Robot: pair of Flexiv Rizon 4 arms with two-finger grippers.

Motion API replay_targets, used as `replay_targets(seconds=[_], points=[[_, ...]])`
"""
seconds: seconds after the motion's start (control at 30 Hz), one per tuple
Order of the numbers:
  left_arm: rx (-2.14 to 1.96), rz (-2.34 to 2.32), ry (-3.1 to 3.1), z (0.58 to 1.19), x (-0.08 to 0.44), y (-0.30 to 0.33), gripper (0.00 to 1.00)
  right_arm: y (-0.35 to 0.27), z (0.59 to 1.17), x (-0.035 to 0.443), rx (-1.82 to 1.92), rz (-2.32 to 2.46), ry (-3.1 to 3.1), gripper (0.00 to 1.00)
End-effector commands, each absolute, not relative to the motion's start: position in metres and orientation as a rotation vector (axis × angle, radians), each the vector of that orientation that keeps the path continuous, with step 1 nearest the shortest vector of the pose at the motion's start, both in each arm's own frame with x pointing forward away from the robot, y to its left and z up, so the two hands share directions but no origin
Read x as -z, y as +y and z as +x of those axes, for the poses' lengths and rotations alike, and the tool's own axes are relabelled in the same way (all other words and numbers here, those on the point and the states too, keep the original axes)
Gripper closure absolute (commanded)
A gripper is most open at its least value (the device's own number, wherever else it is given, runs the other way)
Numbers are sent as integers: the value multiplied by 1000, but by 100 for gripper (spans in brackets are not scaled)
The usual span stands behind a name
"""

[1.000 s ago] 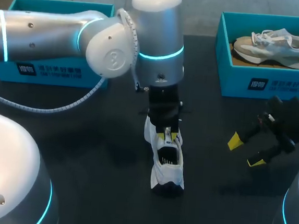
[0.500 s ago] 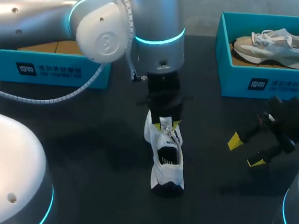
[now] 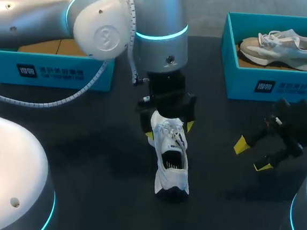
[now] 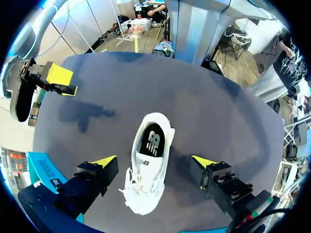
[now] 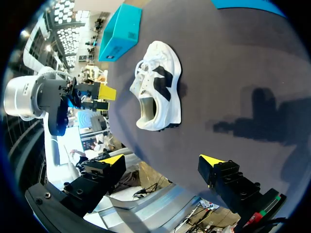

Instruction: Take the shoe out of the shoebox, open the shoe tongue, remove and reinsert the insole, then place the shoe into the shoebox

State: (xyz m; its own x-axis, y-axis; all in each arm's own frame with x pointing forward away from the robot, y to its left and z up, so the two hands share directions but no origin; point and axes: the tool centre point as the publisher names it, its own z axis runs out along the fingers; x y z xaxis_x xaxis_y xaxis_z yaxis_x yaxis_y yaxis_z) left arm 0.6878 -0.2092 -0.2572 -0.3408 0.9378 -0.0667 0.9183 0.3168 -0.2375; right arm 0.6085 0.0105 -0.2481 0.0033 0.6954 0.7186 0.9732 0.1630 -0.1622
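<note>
Left wrist view plainly shows dark insole (image 4: pixel 153 141) inside shoe (image 4: pixel 146 187).

The shoe (image 3: pixel 171 159) was white with black side panels; its insole (image 4: pixel 151 141) was black. Table (image 3: pixel 87 136) near-black. Shoebox at 10 o'clock (image 3: pixel 49 72) and shoebox at 2 o'clock (image 3: pixel 274 85) were teal, the latter holding a grey-and-white shoe (image 3: pixel 280 46). Left gripper (image 4: pixel 154 161) and right gripper (image 3: pixel 252 156) had yellow tips. Left arm (image 3: pixel 156 18) was silver with a cyan ring.
</note>
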Motion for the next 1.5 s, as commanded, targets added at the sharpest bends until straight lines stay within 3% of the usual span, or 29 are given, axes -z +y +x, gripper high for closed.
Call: replay_targets(seconds=[0.03, 0.27, 0.5, 1.03, 1.5], points=[[-358, -1755, -2485, 687, 256, -207, 0, 11, 608, 248, 514, -1598, -1755, 0], [-358, -1755, -2485, 687, 256, -207, 0, 11, 608, 248, 514, -1598, -1755, 0], [-443, -1416, -2709, 671, 256, -199, 0, 11, 608, 248, 514, -1598, -1755, 0], [-370, -301, -2978, 650, 267, -195, 0, 11, 608, 248, 514, -1598, -1755, 0], [-185, -197, -2996, 641, 276, -198, 0, 11, 608, 248, 514, -1598, -1755, 0]])
